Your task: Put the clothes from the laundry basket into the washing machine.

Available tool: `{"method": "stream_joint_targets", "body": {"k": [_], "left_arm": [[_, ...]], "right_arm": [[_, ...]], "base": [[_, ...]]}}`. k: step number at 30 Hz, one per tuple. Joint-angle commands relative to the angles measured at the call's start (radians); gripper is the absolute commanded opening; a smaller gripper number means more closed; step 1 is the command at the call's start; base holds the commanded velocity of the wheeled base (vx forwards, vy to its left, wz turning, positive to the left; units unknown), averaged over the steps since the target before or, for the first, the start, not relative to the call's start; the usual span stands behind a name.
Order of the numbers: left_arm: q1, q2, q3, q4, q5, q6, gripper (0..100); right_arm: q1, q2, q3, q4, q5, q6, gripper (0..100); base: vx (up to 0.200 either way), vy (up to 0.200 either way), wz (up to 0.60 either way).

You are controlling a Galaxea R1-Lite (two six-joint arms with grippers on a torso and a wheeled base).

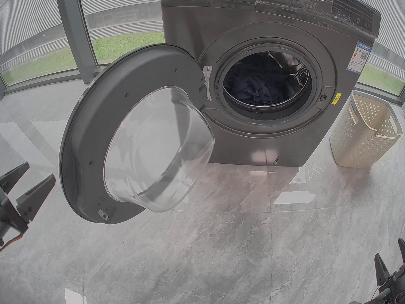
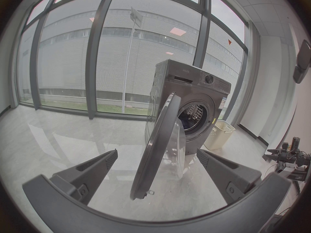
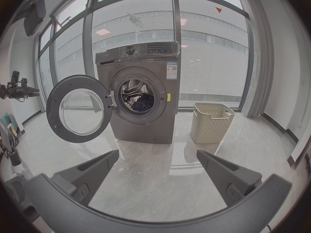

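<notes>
Filling the upper centre of the head view, the washing machine (image 1: pixel 253 148) stands with its door (image 1: pixel 93 127) swung wide to the left. The laundry basket (image 1: pixel 365 131) sits just beside it at the right edge, and dark clothes (image 1: pixel 257 85) lie in the drum. My left gripper (image 1: pixel 36 175) at the left edge and my right gripper (image 1: pixel 390 256) in the lower right corner are both spread apart, holding nothing.

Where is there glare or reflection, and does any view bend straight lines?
Head view: the glossy floor shows a bright window patch before the washing machine. Left wrist view: the window frames bow, and the corners go dark. Right wrist view: same bowing; the floor mirrors the basket.
</notes>
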State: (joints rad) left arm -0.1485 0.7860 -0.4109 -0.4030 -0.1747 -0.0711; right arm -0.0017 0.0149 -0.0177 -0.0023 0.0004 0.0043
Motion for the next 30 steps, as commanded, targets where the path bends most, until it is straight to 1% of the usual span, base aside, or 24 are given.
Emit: {"method": "stream_joint_targets", "body": {"k": [1,6,7,8,9,11,12,14,19,21,23,24,25,26,28,30], "left_arm": [[-0.011,0.211,-0.048,-0.063,-0.037,-0.004,100],[-0.011,0.236,-0.083,-0.066,-0.045,-0.001,100],[-0.011,0.234,-0.083,-0.066,-0.049,-0.001,100],[-0.014,0.228,-0.08,-0.065,-0.068,-0.001,100],[-0.022,0.228,-0.077,-0.065,-0.086,-0.001,100],[-0.042,0.226,-0.075,-0.065,-0.108,-0.003,100],[-0.069,0.226,-0.072,-0.065,-0.123,-0.004,100],[-0.106,0.226,-0.069,-0.066,-0.128,-0.012,100],[-0.204,0.208,-0.057,-0.065,-0.126,-0.018,100],[-0.258,0.194,-0.049,-0.063,-0.124,-0.027,100],[-0.302,0.185,-0.048,-0.059,-0.121,-0.042,100],[-0.31,0.182,-0.048,-0.059,-0.12,-0.046,100],[-0.332,0.174,-0.046,-0.056,-0.114,-0.058,100],[-0.332,0.173,-0.046,-0.054,-0.109,-0.062,100],[-0.324,0.174,-0.046,-0.06,-0.101,-0.062,100],[-0.284,0.164,-0.057,-0.065,-0.063,-0.064,100]], "right_arm": [[0.0,-0.006,0.018,-0.001,-0.002,0.002,100],[0.0,-0.006,0.018,-0.002,-0.003,0.005,100],[0.0,-0.006,0.018,-0.002,-0.003,0.005,100],[0.0,-0.006,0.018,-0.002,-0.005,0.006,100],[0.0,-0.006,0.018,-0.002,-0.005,0.006,100],[0.0,-0.006,0.018,-0.002,-0.005,0.005,100],[0.0,-0.006,0.018,-0.002,-0.005,0.005,100],[0.0,-0.006,0.018,-0.002,-0.005,0.005,100],[0.0,-0.006,0.018,-0.002,-0.005,0.005,100],[0.0,-0.006,0.018,-0.002,-0.005,0.005,100],[0.0,-0.006,0.018,-0.002,-0.005,0.005,100],[0.0,-0.006,0.018,-0.002,-0.005,0.005,100],[0.0,-0.006,0.018,-0.002,-0.005,0.005,100],[0.0,-0.006,0.018,-0.002,-0.005,0.005,100],[0.0,-0.006,0.018,-0.002,-0.003,0.006,100],[0.0,-0.006,0.018,-0.002,-0.003,0.006,100]], "base": [[0.0,0.0,0.0],[0.0,0.0,0.0],[0.0,0.0,0.0],[0.0,0.0,0.0],[0.0,0.0,0.0],[0.0,0.0,0.0],[0.0,0.0,0.0],[0.0,0.0,0.0],[0.0,0.0,0.0],[0.0,0.0,0.0],[0.0,0.0,0.0],[0.0,0.0,0.0],[0.0,0.0,0.0],[0.0,0.0,0.0],[0.0,0.0,0.0],[0.0,0.0,0.0]]}}
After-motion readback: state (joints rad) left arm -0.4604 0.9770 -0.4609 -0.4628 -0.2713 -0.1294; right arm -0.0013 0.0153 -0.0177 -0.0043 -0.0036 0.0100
